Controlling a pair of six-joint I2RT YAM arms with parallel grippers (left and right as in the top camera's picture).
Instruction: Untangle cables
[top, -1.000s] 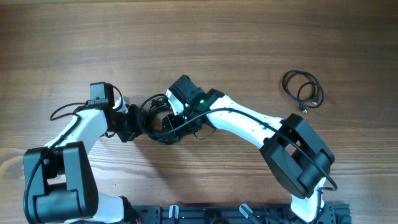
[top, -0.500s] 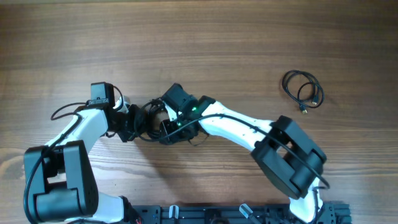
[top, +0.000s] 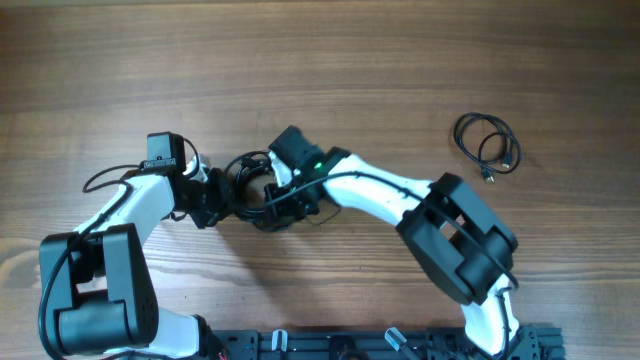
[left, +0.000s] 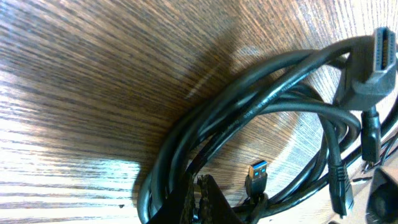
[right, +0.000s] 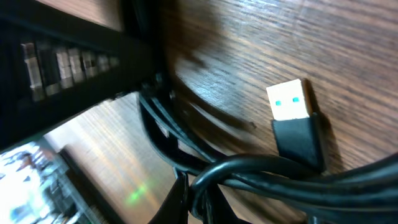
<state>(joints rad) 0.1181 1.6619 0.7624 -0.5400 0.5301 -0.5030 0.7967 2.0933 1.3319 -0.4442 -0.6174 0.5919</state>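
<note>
On my desk (top: 400, 60) I count two arms, left arm (top: 125, 208) and right arm (top: 385, 197), one tangled bundle (top: 247, 163) of cables, and one separate coiled cable (top: 484, 150).

The desk (top: 330, 60) looks like brown wood with a fine straight grain. It is smooth, has a soft sheen, and carries pale reflections in the wrist views. The cables (left: 261, 99) have a black sheath of plastic or rubber, smooth and half-glossy, with thin lines of light along them. The USB plug (right: 289, 101) has a bright metal shell, blue plastic inside and a matt black plastic grip. The larger plug (left: 373, 68) is of dark grey moulded plastic, matt, with a metal tip. The right arm (top: 380, 195) has a glossy white plastic shell with matt black parts. The coil (top: 487, 145) near the right edge of the desk is black, and its finish is too small to tell.
</note>
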